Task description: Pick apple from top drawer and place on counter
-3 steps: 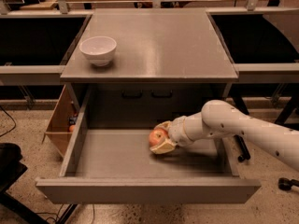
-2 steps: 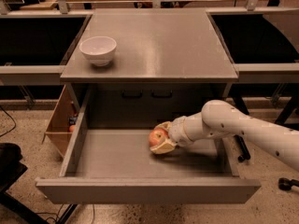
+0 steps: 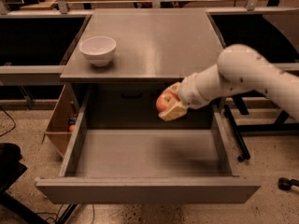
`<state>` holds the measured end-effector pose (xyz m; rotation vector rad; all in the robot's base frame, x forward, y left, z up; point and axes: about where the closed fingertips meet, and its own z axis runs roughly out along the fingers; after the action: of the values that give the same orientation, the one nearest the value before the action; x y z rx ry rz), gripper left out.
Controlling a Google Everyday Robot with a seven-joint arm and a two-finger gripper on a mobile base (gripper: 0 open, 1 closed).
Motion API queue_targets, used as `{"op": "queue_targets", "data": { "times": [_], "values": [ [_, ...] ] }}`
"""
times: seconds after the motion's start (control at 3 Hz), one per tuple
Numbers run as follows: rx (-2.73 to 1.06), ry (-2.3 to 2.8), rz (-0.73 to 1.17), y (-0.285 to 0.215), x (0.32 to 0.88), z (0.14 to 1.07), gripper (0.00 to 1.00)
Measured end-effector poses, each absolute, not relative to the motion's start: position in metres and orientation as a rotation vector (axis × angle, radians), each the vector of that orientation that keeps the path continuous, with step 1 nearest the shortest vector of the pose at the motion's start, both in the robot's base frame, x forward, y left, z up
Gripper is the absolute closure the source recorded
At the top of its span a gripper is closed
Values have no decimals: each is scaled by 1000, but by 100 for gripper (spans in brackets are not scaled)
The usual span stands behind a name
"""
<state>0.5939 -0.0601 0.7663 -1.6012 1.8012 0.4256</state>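
Note:
The red-orange apple (image 3: pixel 163 101) is held in my gripper (image 3: pixel 169 102), whose pale fingers (image 3: pixel 172 112) are shut around it. The gripper hangs in the air above the open top drawer (image 3: pixel 149 190), in front of the cabinet face and just below the front edge of the counter (image 3: pixel 149 36). The white arm reaches in from the right. The drawer is pulled out towards the camera and nothing shows on its floor.
A white bowl (image 3: pixel 97 50) stands on the counter's left side. A small wooden crate (image 3: pixel 58 122) sits on the floor left of the drawer. Dark side counters flank the cabinet. A black leg (image 3: pixel 233 132) stands on the floor right of the drawer.
The gripper has lifted the apple up off the drawer floor. It now hangs near counter-edge height, and the arm has risen with it.

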Motion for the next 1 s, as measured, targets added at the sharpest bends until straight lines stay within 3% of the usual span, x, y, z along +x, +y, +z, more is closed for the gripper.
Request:
{"op": "queue_targets", "data": {
  "times": [1.0],
  "values": [
    [-1431, 1846, 414, -80, 699, 903, 100]
  ]
}}
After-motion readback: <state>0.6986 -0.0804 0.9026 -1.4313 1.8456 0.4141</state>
